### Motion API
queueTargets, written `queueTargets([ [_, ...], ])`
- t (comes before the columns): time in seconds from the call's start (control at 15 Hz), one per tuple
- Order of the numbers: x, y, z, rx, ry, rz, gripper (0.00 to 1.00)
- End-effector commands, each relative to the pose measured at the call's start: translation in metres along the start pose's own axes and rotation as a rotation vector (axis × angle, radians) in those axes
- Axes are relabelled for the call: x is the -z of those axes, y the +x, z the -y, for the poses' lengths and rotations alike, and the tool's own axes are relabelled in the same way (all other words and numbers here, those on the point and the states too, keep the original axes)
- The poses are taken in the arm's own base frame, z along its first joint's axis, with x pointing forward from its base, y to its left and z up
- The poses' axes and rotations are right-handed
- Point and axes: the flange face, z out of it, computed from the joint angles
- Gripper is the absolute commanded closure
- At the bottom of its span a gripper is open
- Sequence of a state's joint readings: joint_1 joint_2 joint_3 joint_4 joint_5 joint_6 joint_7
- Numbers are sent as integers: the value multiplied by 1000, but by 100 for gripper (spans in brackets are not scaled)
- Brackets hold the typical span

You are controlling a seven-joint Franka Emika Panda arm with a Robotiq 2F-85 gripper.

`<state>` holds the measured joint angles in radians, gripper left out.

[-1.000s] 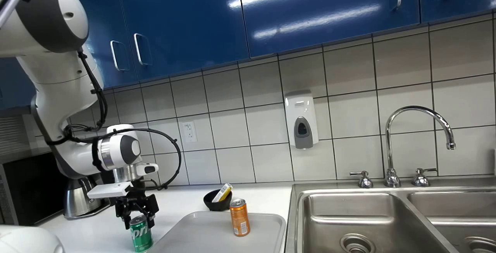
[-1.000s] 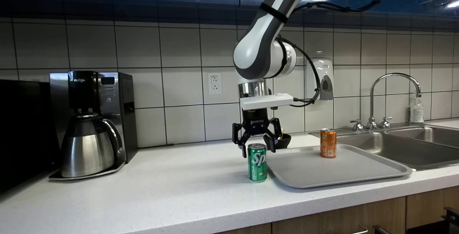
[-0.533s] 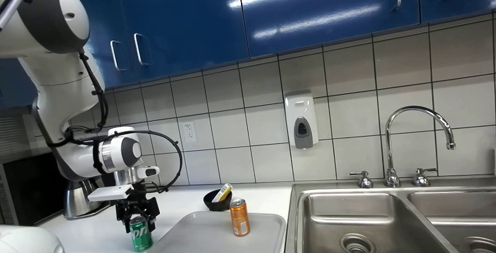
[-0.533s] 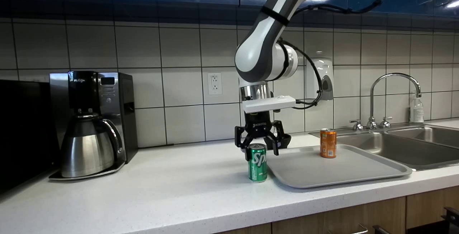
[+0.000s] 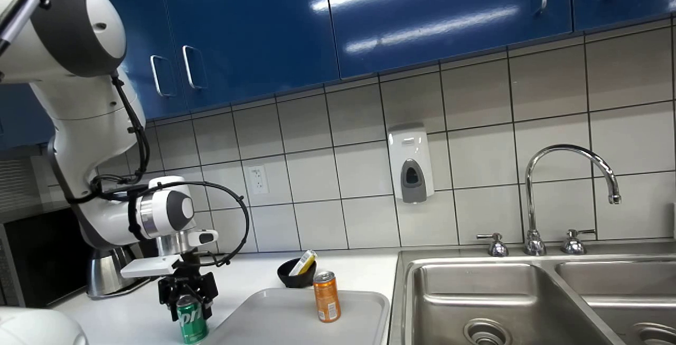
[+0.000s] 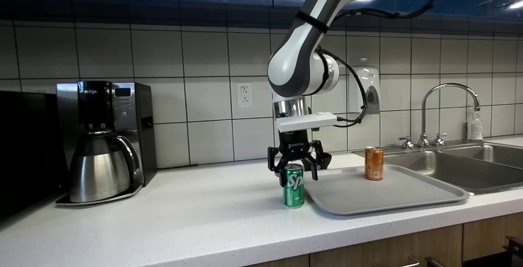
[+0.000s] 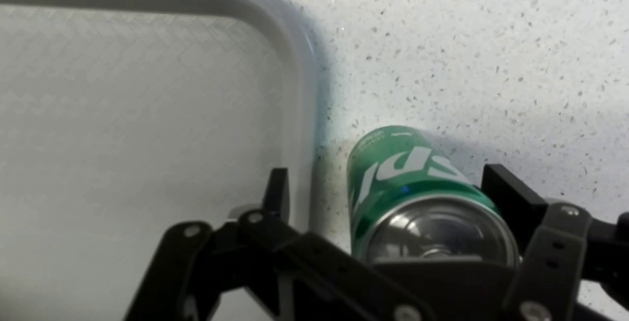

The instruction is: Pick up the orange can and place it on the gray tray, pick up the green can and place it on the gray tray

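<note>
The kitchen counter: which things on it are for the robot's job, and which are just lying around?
For the job:
green can, standing beside the gray tray
orange can, already on that tray
end effector, open around the green can's top

Just lying around:
coffee maker
black bowl
yellow-and-white thing in the bowl
clear bottle

**Clearances and Obstructions**

A narrow strip of bench (image 7: 333,198) separates the green can (image 7: 420,188) and the gray tray (image 7: 147,109). The hand (image 6: 298,178) straddles the can: clearance on the tray side, little opposite. The orange can (image 6: 374,163) obstructs the tray's rear, with room in front. A black bowl (image 5: 296,280) stands behind the tray.
</note>
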<state>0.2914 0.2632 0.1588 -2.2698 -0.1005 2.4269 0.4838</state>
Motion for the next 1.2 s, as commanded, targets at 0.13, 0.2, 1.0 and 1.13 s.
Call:
queueTargets([
  [0.13,-2,6,3,6,17,5,0],
  [0.2,-1,7,3,5,18,5,0],
  [1.0,-1,10,4,0,10,-7,0],
  [1.13,-1,10,4,-1,10,-6,0],
])
